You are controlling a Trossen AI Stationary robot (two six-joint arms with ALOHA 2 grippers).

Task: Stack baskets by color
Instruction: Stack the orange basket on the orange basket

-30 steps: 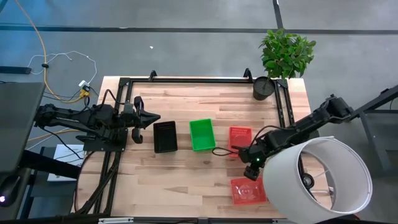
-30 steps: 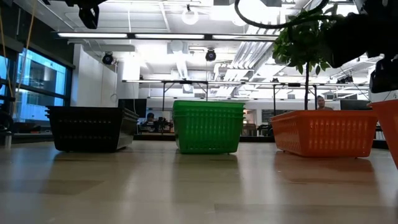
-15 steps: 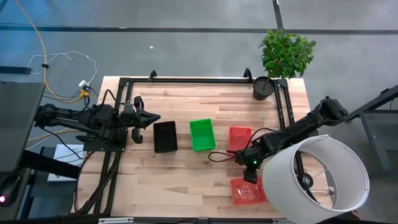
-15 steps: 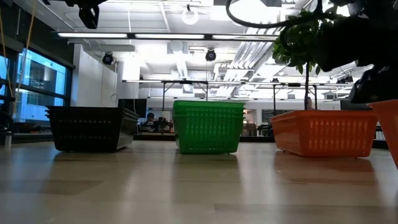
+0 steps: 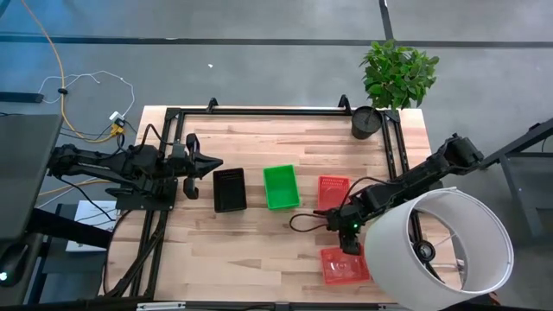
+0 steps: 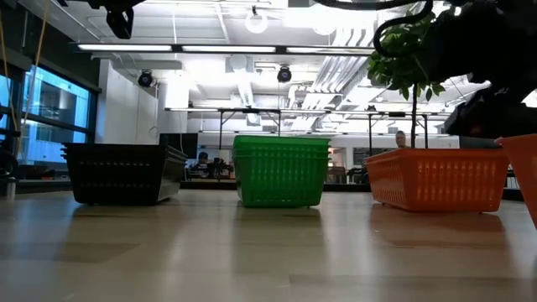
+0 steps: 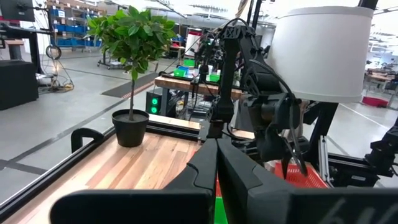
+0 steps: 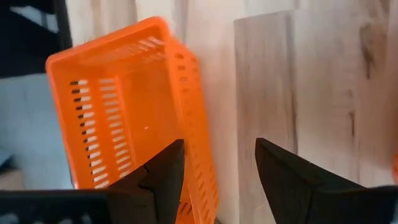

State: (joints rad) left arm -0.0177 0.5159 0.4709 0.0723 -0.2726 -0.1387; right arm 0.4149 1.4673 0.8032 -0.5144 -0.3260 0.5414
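Three stacks of baskets stand in a row mid-table: black [image 5: 229, 189], green [image 5: 280, 187] and red [image 5: 333, 190]. In the low view they show as black [image 6: 117, 173], green [image 6: 279, 170] and orange [image 6: 436, 179]. A single red basket [image 5: 344, 264] lies near the table's front edge. My right gripper [image 5: 347, 231] hangs open above its far end, slanting down. In the right wrist view one finger [image 8: 163, 173] stands over the inside of this basket [image 8: 124, 106] and the other [image 8: 283, 174] over the bare table, touching nothing. My left gripper [image 5: 212, 166] waits shut and level at the table's left.
A large white lampshade [image 5: 445, 250] overhangs the table's near right corner and hides part of the right arm. A black plant pot [image 5: 366, 122] with a green plant [image 5: 399, 73] stands at the far right corner. A black frame [image 5: 259, 111] runs along the far edge.
My right gripper has rolled about its own axis above the near red basket and stays open. Its cable loop has swung out toward the table's left. The baskets have not moved.
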